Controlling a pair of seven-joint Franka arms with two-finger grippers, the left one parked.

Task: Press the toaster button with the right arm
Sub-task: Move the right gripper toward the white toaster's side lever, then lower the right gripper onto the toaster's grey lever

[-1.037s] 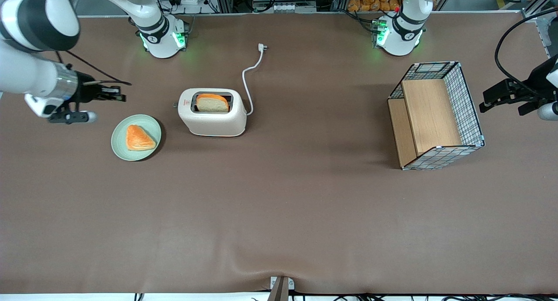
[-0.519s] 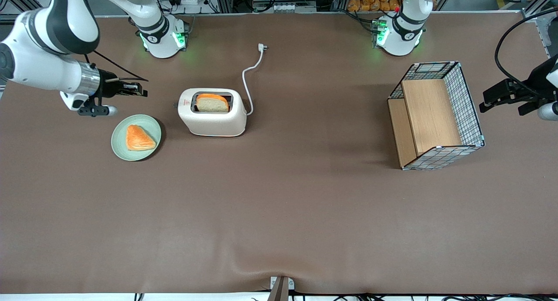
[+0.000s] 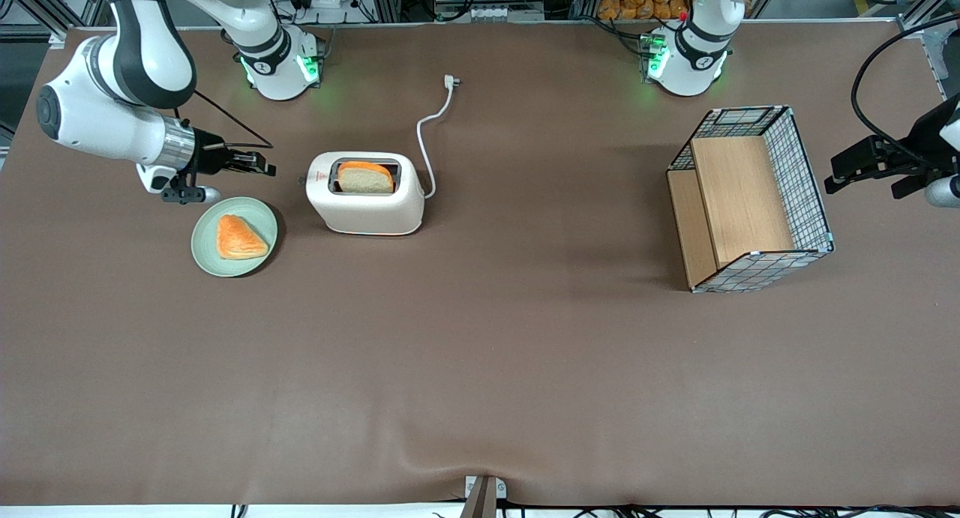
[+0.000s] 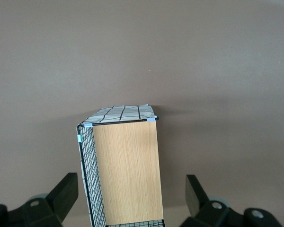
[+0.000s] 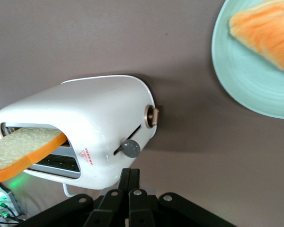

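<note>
The cream-white toaster stands on the brown table with a slice of bread upright in its top slot. Its grey toaster button sticks out of the narrow end by the red mark, in a slot beside a copper-rimmed knob. The right arm reaches in from the working arm's end of the table. Its black gripper is shut, fingers pressed together, hanging in the air a short gap from the toaster's button end. In the right wrist view the gripper points at the button, apart from it.
A pale green plate with a piece of toast lies under and nearer the front camera than the gripper. The toaster's white cord trails away toward the arm bases. A wire basket with wooden panels stands toward the parked arm's end.
The right arm has moved a short way down and toward the toaster, bringing the shut gripper to just short of the button end.
</note>
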